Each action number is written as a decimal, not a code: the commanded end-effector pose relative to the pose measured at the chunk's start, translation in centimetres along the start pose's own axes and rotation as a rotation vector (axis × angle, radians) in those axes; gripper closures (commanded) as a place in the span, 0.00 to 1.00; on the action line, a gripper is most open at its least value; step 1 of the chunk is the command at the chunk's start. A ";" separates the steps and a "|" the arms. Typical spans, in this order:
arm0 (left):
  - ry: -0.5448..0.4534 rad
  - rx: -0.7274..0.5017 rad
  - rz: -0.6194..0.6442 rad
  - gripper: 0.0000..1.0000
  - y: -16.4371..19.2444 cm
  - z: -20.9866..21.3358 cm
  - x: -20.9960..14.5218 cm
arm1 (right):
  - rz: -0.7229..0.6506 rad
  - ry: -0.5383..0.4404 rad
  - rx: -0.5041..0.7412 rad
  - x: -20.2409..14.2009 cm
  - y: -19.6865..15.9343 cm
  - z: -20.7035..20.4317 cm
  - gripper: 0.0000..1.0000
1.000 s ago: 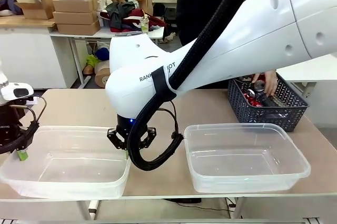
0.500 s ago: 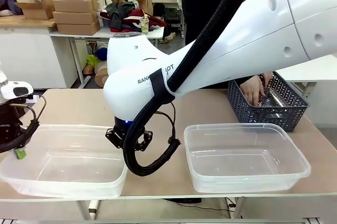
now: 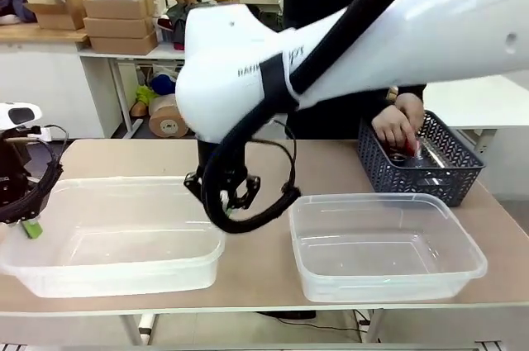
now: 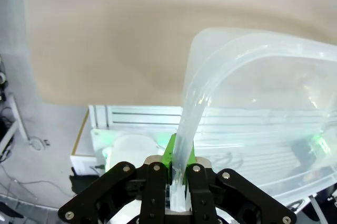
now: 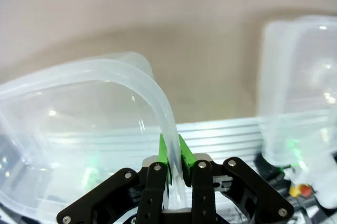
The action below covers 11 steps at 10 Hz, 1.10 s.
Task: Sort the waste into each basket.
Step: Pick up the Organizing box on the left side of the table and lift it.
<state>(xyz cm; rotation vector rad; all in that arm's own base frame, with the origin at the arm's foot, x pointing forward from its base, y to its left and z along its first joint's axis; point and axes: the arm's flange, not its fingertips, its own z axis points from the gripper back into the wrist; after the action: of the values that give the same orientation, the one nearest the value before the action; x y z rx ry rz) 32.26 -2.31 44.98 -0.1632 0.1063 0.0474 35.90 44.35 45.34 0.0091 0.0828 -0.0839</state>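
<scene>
Two opposite ends of one tub point(image 3: 124, 272) I hold by the rim, left gripper point(image 3: 31, 225) and right gripper point(image 3: 232, 200) clamped on it, long axis running between them.

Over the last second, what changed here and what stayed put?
The left gripper and right gripper closed on opposite end rims of the left tub, which then rose in the picture and shifted toward the robot's right, apparently lifted. The person's hand moved within the dark basket. The right tub stayed put.
</scene>
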 end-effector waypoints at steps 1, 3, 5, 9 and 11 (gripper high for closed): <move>-0.067 0.029 0.032 1.00 -3.5 1.0 -2.9 | 0.025 0.042 -0.085 0.8 -4.8 4.4 1.00; -0.101 0.007 -0.005 1.00 -6.8 3.4 -2.3 | 0.049 0.051 -0.101 0.3 -7.4 7.1 1.00; -0.089 -0.007 -0.029 1.00 -7.3 3.0 -3.2 | 0.028 0.031 -0.067 -0.1 -5.5 6.8 1.00; -0.084 -0.022 -0.029 0.94 -7.9 2.9 -3.1 | 0.054 0.031 -0.073 -0.2 -5.8 7.0 0.94; -0.099 -0.178 0.171 0.94 -11.7 4.7 -0.7 | 0.024 0.004 -0.047 1.4 -8.3 7.4 0.94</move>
<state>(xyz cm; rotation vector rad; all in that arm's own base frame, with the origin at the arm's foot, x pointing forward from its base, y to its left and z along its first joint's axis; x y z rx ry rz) 30.85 -10.38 49.75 -0.2303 0.0386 0.1012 37.00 37.46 52.31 -0.0580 0.1096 -0.0432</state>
